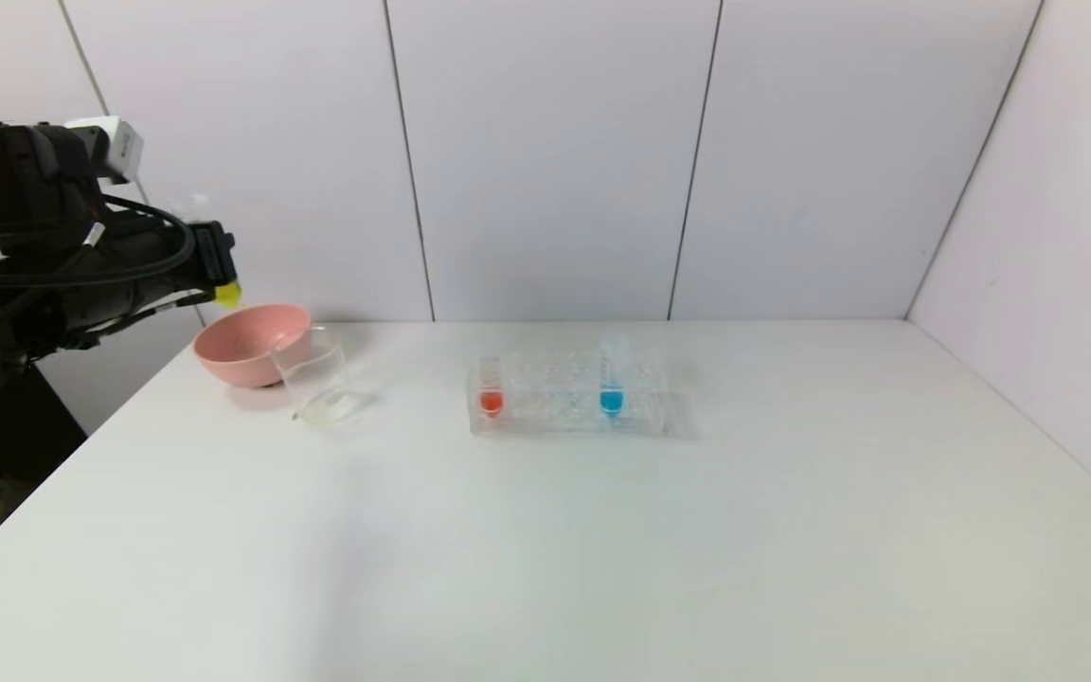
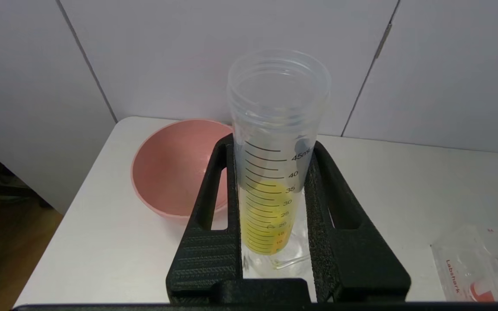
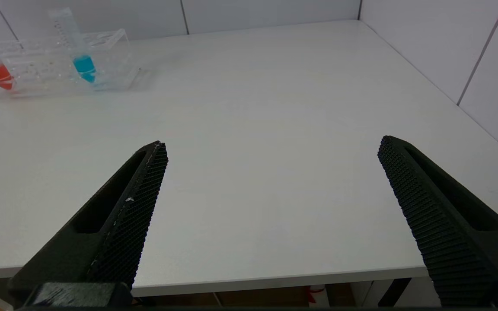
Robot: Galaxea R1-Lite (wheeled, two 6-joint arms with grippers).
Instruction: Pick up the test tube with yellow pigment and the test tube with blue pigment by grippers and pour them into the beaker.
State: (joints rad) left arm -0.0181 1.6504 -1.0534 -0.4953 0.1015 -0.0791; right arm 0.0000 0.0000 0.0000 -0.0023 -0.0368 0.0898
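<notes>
The left gripper (image 2: 273, 190) is clamped on the yellow tube (image 2: 270, 207), its 2 black fingers (image 2: 214, 216) pressed against the tube's sides; it is held in the air at the far left of the table (image 1: 602, 530), above the pink bowl (image 1: 247, 343). The head view shows only the tube's yellow tip (image 1: 228, 295) below the gripper, just over the bowl's back rim. The left wrist view shows more: the tube's open mouth, its printed scale, the yellow liquid in the lower part, and the glass rim of the beaker (image 2: 288, 259) beneath the tip, with the bowl beside it. In the head view the beaker (image 1: 318, 379) stands touching or just beside the bowl on its right. Well apart to the right, the clear rack (image 1: 569, 396) holds the blue tube (image 1: 613, 379) and an orange-red tube (image 1: 491, 390) at its left end. The right gripper (image 3: 270, 172) appears only in its own wrist view: fingers spread wide, holding nothing, near the table's front edge, with nothing between it and the rack.
</notes>
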